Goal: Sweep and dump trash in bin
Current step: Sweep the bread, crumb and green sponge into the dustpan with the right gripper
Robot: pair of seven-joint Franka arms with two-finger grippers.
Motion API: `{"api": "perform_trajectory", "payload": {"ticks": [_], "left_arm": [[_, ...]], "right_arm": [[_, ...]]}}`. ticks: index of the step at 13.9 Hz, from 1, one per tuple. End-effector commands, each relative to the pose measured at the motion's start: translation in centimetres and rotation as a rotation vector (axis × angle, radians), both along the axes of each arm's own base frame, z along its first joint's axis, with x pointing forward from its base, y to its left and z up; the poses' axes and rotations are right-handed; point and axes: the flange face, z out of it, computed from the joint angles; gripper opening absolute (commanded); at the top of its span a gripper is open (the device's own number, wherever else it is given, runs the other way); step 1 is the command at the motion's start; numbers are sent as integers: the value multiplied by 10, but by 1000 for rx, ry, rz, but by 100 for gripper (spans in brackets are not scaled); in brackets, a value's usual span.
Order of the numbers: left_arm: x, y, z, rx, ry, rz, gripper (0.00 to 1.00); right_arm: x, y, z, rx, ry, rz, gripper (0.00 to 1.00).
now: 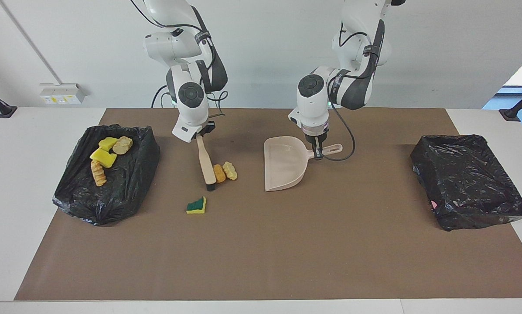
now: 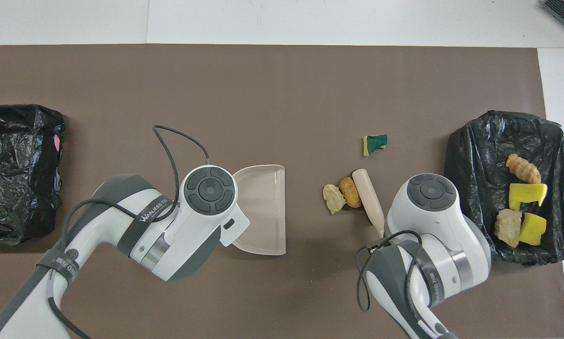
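My right gripper is shut on the top of the beige brush. The brush leans, with its black bristles down on the brown mat. Two trash lumps, one orange and one pale, lie against the brush on the dustpan's side. A green-and-yellow sponge piece lies apart, farther from the robots. My left gripper is shut on the handle of the beige dustpan, whose mouth faces the lumps. Overhead, the brush, the lumps and the dustpan show, with both grippers' tips hidden under their wrists.
A black-bagged bin at the right arm's end holds yellow sponge pieces and bread-like lumps. A second black-bagged bin stands at the left arm's end. The brown mat covers the table's middle.
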Motion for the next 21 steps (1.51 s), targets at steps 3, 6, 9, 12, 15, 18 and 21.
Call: {"api": "perform_trajectory", "payload": {"ticks": [3,6,9,12,15,18,21], "left_arm": [[-9,5,0,9,-8,-32,0],[-10,4,0,9,-6,-40,0],[-8,7,0,9,-6,-35,0],[-7,12,-2,16,7,-33,0],[-4,15,-2,13,3,-22,0],[-3,15,-2,10,-1,-19,0],[-3,15,-3,10,-1,-17,0]], "right_arm": [[-18,71,4,193,25,-81,0],[-33,108,14,347,73,-186,0],[-38,122,23,494,159,-308,0],[-28,122,46,553,151,-357,0],[-18,100,81,331,48,-157,0],[11,64,83,87,-67,-16,0],[73,-2,75,-125,-150,112,0]]}}
